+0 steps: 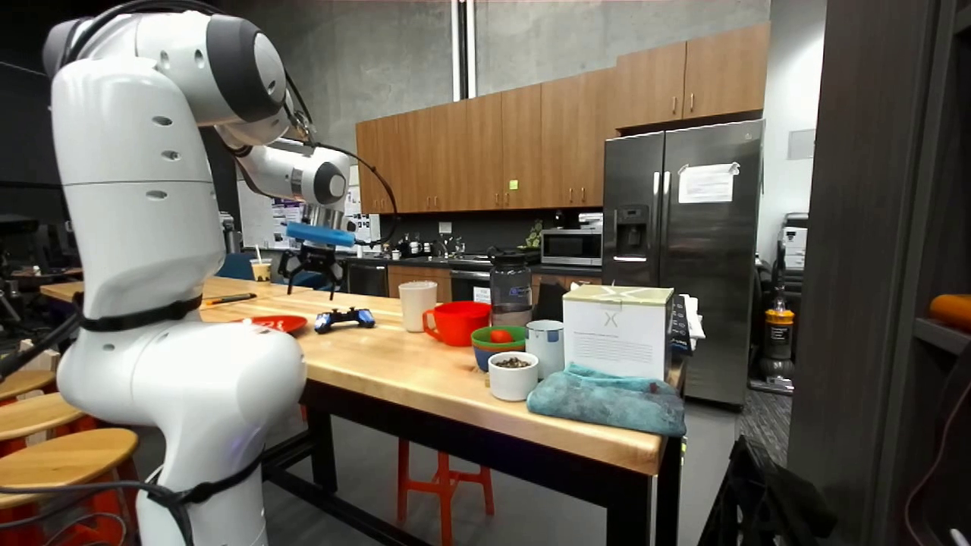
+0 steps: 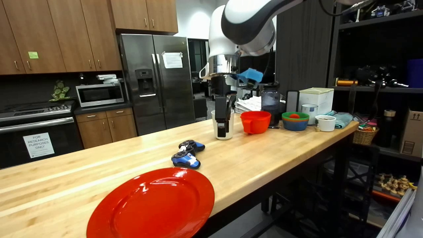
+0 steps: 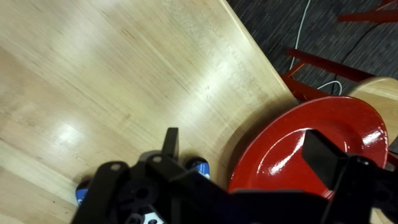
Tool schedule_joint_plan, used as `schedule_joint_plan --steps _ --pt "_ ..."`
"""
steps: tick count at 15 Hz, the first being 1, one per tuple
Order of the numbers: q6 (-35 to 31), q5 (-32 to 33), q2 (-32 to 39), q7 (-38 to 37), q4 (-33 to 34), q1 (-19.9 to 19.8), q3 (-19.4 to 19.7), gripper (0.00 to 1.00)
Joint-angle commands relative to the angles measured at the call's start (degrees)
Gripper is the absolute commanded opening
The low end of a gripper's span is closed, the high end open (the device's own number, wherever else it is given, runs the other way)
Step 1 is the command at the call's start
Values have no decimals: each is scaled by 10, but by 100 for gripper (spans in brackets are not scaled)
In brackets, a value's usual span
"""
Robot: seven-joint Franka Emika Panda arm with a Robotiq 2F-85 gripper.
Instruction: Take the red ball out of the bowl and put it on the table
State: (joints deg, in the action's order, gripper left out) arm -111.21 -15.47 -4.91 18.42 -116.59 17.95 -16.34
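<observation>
A long table (image 2: 66, 185) with a light-brown wooden top stretches beneath the reach of a white robot arm (image 1: 140, 136). In both exterior views, a glossy red plate (image 2: 158, 206) lies on it between seven and eight o'clock from the gripper (image 1: 311, 293), which hangs above the wood with its black fingers (image 3: 171, 142) spread wide. In an exterior view, a handled red bowl (image 1: 464, 324) stands near a green bowl (image 1: 496, 346), at ten o'clock from it. Inside the green bowl rests the red ball (image 1: 501, 335), between three and four o'clock from the gripper and well apart from it.
</observation>
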Motion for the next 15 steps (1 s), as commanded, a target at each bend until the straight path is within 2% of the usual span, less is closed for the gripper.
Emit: schedule_joint_plan --steps 1,5,7,11,15 --pt "4 73 -8 -59 1 -10 0 100" --pt "23 161 -44 -161 -16 -26 6 100" --pt "53 188 -63 -205 -20 -35 8 100" --pt "109 198 -106 -259 -45 -52 16 100" --pt "160 198 -179 -307 -109 -75 29 100"
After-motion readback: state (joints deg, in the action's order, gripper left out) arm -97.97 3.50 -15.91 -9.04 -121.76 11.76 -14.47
